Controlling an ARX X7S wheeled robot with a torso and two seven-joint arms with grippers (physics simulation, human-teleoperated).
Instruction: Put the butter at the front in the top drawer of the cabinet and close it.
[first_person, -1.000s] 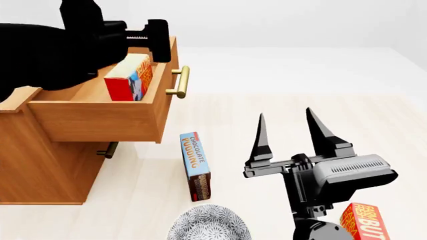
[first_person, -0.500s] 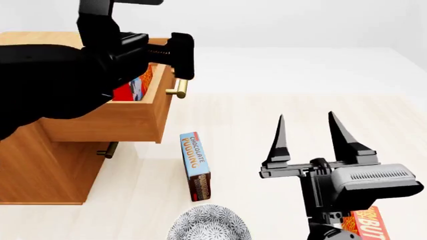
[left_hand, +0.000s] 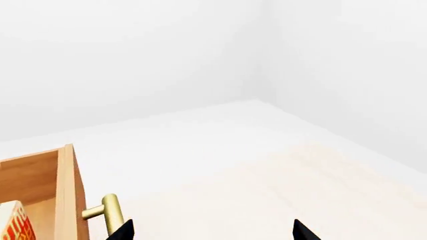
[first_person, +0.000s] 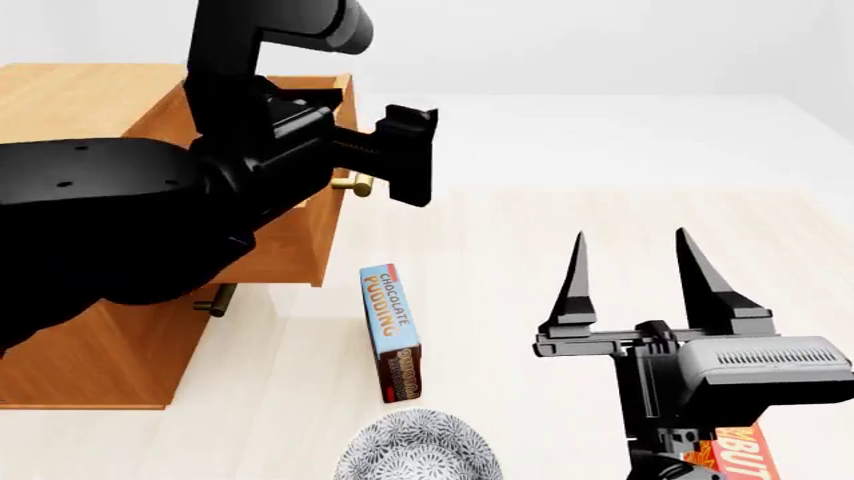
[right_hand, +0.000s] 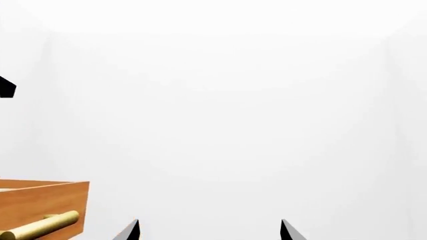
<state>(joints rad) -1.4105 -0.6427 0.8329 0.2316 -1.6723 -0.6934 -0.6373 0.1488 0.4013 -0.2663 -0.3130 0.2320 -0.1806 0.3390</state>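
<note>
The cabinet (first_person: 80, 340) stands at the left of the head view with its top drawer (first_person: 287, 250) pulled out. My left arm covers most of the drawer there. In the left wrist view a red corner of a butter carton (left_hand: 13, 226) shows inside the drawer wall (left_hand: 67, 190), beside the brass handle (left_hand: 110, 212). My left gripper (first_person: 407, 160) is open and empty, just past the drawer front and close to the handle (first_person: 354, 185); its tips (left_hand: 213, 235) are wide apart. My right gripper (first_person: 634, 275) is open and empty above the floor. A look-alike butter carton (first_person: 745, 455) lies behind it.
A blue-and-brown chocolate pudding box (first_person: 390, 330) lies on the floor before the cabinet. A patterned grey bowl (first_person: 416, 452) sits at the bottom edge. The lower drawer's handle (first_person: 214, 300) shows under the open drawer. The right wrist view shows the drawer front (right_hand: 47, 200).
My left arm has drawn back out from over the drawer towards its front and now hides the carton in the head view. My right gripper has shifted right and a little nearer.
</note>
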